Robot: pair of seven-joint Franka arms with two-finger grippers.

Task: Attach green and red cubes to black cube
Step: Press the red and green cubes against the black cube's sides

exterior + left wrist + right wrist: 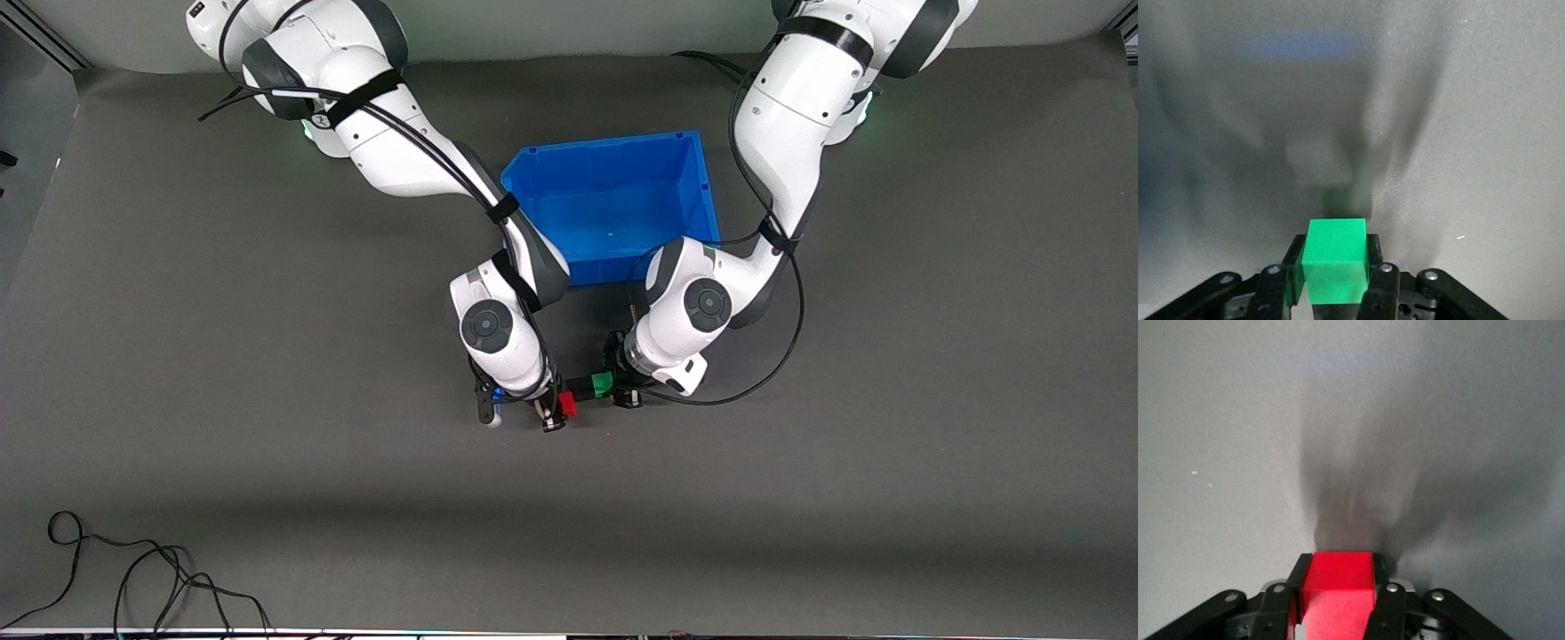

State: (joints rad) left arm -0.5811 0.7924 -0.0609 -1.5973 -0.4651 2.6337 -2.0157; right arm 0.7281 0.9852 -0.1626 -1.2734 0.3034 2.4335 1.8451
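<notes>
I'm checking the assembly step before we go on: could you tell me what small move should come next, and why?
Probably bring the right gripper with its red cube sideways toward the black cube. The left gripper holds the green cube, which already appears to sit against the black cube, while the red cube looks slightly offset from it, nearer the front camera. Both cubes sit clamped between the fingers in the wrist views.
</notes>
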